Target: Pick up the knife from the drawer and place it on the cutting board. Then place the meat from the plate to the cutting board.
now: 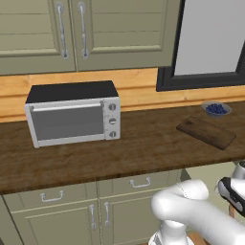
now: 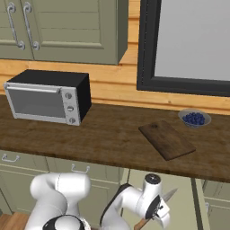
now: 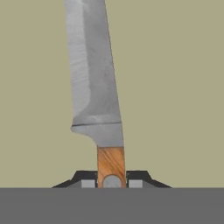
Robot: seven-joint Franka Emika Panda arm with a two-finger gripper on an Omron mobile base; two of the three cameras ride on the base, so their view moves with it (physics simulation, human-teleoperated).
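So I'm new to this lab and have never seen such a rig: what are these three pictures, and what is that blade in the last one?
It is a white robot arm on a driving base in a simulated kitchen. Two pictures come from cameras on the base, behind the arm to its left and right; the third comes from a camera on the hand, looking along the gripper.

On the wooden counter lie a toaster oven, a dark cutting board and a small bowl of blue berries.

The blade belongs to the knife: the two dark fingers clamp its wooden handle, over the pale green open drawer. The right base picture shows the arm holding it low, below counter level.
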